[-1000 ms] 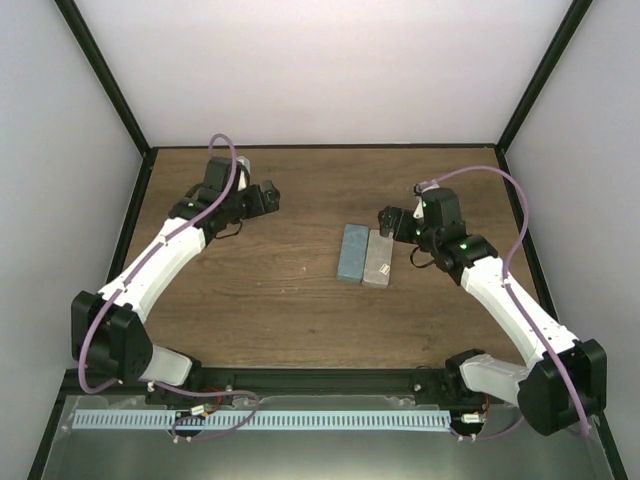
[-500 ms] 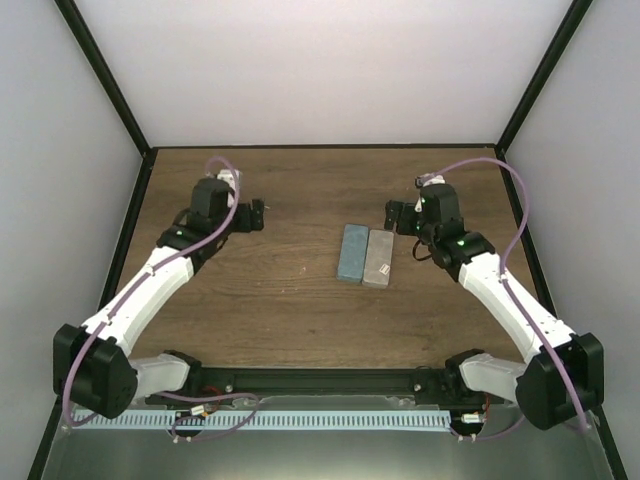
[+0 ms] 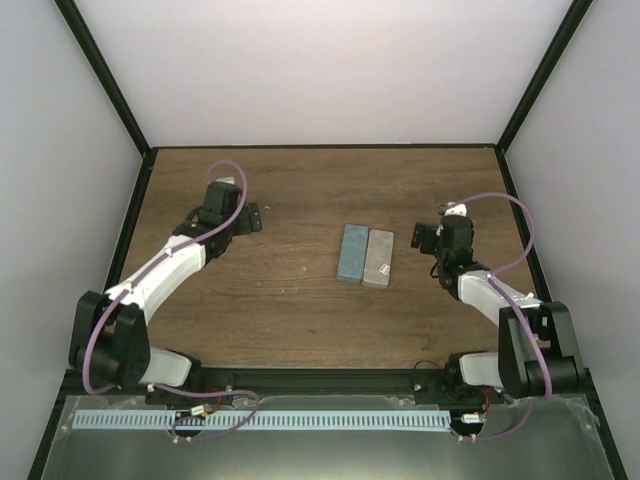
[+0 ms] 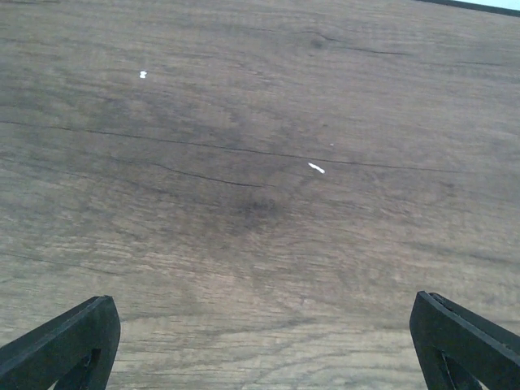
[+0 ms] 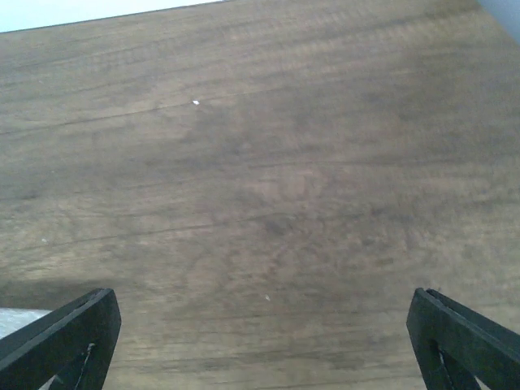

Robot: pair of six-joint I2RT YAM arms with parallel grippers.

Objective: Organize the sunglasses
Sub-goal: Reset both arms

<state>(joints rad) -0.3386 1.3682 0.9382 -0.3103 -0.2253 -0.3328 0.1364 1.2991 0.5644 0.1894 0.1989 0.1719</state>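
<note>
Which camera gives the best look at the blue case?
The top external view: the blue case lies whole there, mid-table, beside a grey case. The left wrist view shows none of it, only bare tabletop. The right wrist view shows tabletop too, plus a pale sliver at its lower left that I cannot identify.

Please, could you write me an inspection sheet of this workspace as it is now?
Surface: brown wooden table, a few white specks.
Job's things: sunglasses, nothing seen.
Clutter: blue case and grey case, side by side at the centre, both look shut.
Grippers: left gripper open, empty; right gripper open, empty; both apart from the cases.
Cables: a purple cable loops along each arm.
Surroundings: white walls, black frame.
</note>
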